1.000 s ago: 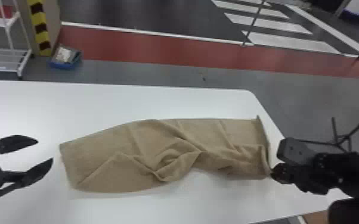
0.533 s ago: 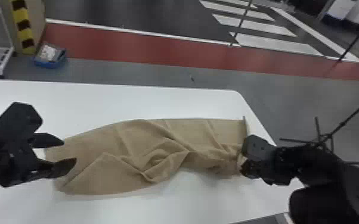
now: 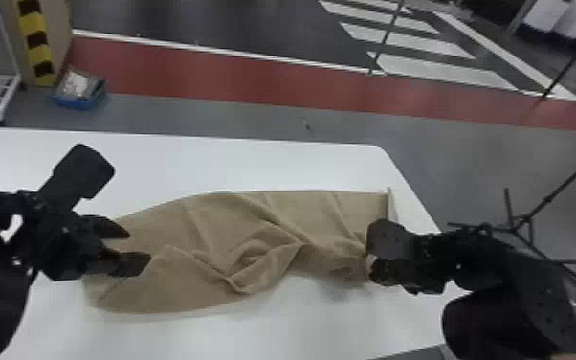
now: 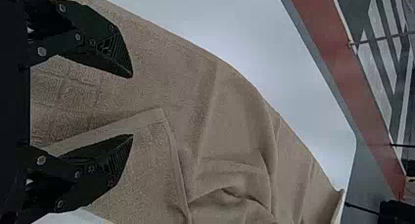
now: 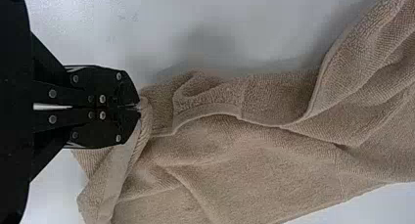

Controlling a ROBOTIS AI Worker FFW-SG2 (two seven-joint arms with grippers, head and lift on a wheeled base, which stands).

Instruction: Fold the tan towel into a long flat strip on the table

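The tan towel [image 3: 225, 215] lies on the white worktop [image 3: 253, 163], stretched roughly from nine to three o'clock in the head view. It is wrinkled, with a rumpled knot of folds towards its centre and a narrower, gathered stretch at its four o'clock end. Up at two o'clock a short edge stands slightly raised. The left gripper [image 3: 139, 246] comes in from nine o'clock over that end of the towel, its jaws parted; in the left wrist view a hemmed edge runs beneath them, and whether they touch the cloth I cannot tell. The right gripper [image 3: 371, 263] reaches in from four o'clock, and in the right wrist view its jaws are pinched together on the towel's edge. Beyond the worktop, at eleven o'clock, a blue bin [image 3: 76, 101] sits on the floor; a tripod [image 3: 524, 222] stands near three o'clock.
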